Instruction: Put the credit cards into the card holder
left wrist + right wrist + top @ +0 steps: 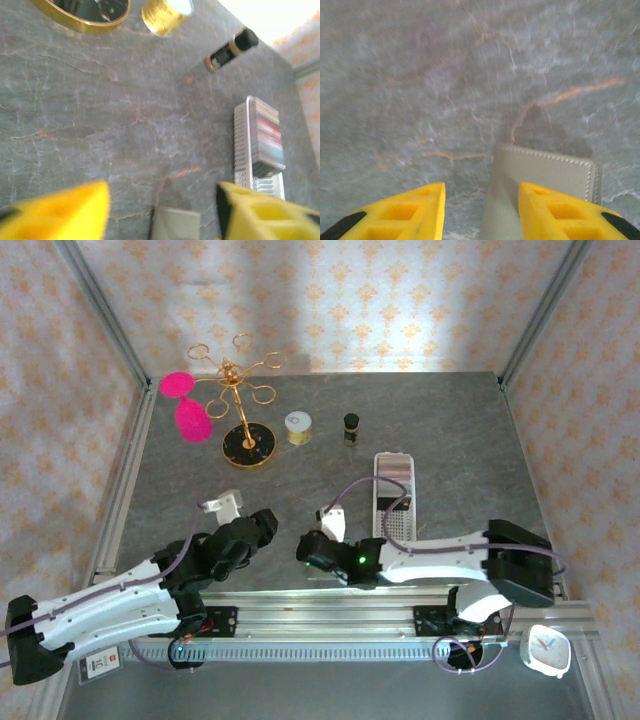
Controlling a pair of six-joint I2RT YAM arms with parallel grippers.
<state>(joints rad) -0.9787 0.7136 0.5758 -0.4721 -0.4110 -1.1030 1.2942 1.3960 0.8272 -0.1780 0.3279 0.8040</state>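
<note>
With left gripper [162, 200] & right gripper [481, 195] both spread, lift straight up w/o nudging the grey-green stitched card holder [545, 182], prob. lying free.

Matt card holder [545, 177], veined stone table [445, 75]

Grey stone table [450, 430] holds gold stand [247, 445], tin [298, 426], bottle [351, 427], white tray [394, 495], card holder [545, 185]

bright, even light. both wrist views are soft with blur; the surface [100, 110] ahead of the left claw [160, 197] smears, and far beyond it, rightward, the picture washes out white.
</note>
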